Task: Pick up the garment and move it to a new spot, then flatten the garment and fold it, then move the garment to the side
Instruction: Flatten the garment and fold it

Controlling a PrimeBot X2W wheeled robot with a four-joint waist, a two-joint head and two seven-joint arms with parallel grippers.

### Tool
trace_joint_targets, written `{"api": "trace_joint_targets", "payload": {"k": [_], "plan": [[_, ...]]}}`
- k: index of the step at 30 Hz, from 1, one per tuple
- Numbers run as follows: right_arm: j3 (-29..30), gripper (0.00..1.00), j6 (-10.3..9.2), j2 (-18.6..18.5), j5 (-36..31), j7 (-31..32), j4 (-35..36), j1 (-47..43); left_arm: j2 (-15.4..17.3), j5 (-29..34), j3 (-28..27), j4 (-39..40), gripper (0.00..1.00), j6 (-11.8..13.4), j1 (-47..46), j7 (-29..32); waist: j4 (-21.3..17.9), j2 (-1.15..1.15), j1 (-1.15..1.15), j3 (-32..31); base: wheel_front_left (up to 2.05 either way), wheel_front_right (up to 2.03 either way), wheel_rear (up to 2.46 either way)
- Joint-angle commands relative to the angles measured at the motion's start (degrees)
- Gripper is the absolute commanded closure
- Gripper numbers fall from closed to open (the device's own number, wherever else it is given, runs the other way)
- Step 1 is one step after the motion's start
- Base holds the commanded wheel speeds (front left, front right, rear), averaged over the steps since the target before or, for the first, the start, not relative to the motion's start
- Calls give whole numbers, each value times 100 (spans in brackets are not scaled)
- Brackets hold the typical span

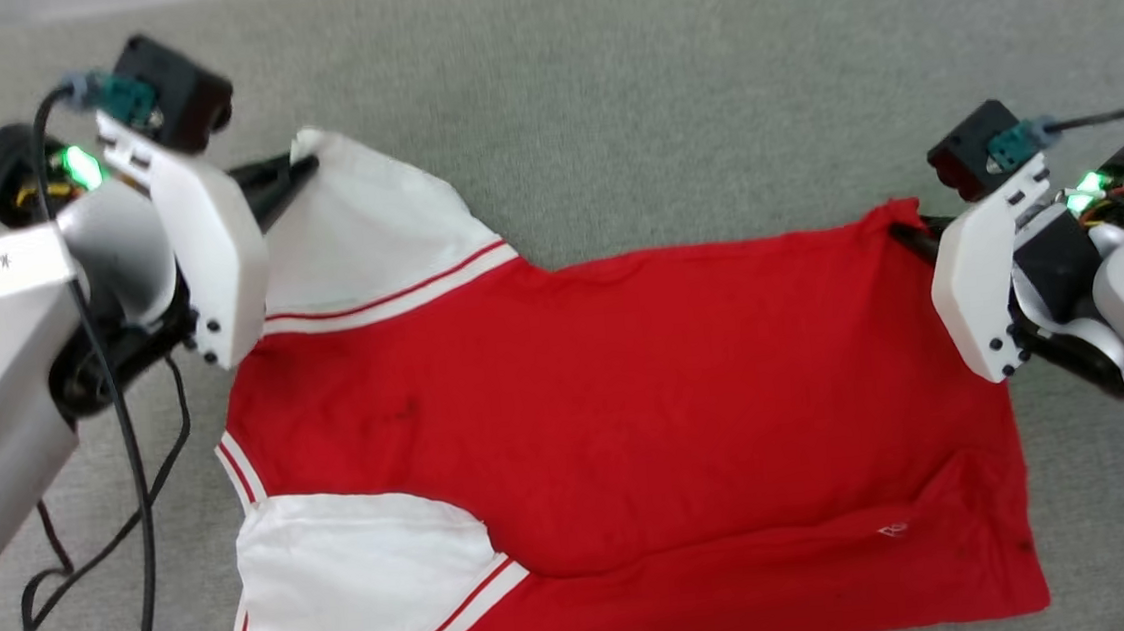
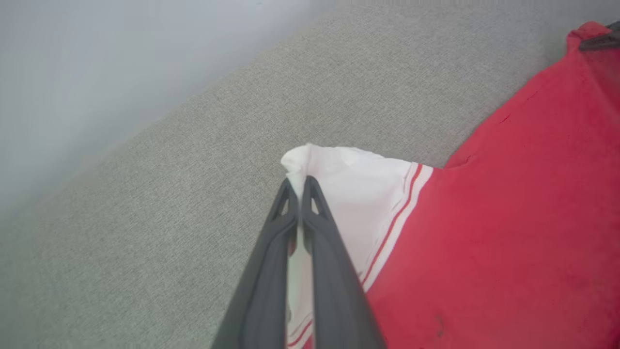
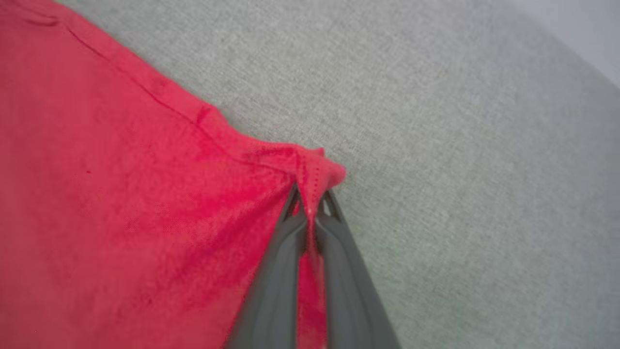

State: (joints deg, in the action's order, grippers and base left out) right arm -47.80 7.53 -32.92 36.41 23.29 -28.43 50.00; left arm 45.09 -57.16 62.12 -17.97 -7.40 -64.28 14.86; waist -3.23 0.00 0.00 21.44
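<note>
Grey surface [image 1: 655,97]; garment [image 1: 629,400] in grip of left end effector [image 2: 301,185] and right end effector [image 3: 312,198].

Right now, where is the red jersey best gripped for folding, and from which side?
At the two ends of its far edge: the tip of the far white sleeve, reached from the left, and the far hem corner, from the right. The jersey lies flat, collar left and hem right, so lifting both should carry the far half over evenly. Both jaws are shut there.
</note>
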Motion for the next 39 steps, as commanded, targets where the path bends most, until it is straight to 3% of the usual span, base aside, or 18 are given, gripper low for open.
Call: {"api": "trace_joint_targets", "payload": {"k": [1,10,22,29,34,39], "plan": [[83,100,-10,42,-4,-253,-38,-143,83,-52,-11,36,100,1,153,-106,-48,0,0,-288,0,0,0],[484,100,-9,-1,90,-1106,113,-1020,554,-166,102,713,100,329,1033,-471,-77,0,0,-1058,0,0,0],[1157,100,-9,-182,14,-1226,910,-2586,1332,-551,334,2112,100,1345,2720,-1090,-14,0,0,-1591,0,0,0],[1622,100,-9,-155,-100,-999,1442,-3487,1591,-926,458,2568,100,1894,3726,-1659,-28,0,0,-1679,0,0,0],[1951,100,-9,-102,-169,-799,1733,-4077,1617,-1174,547,2648,100,2045,4265,-1982,12,0,0,-1664,0,0,0],[2139,100,-9,8,-250,-576,1754,-4482,1459,-1319,607,2474,100,2003,4489,-2095,52,0,0,-1578,0,0,0]]}}
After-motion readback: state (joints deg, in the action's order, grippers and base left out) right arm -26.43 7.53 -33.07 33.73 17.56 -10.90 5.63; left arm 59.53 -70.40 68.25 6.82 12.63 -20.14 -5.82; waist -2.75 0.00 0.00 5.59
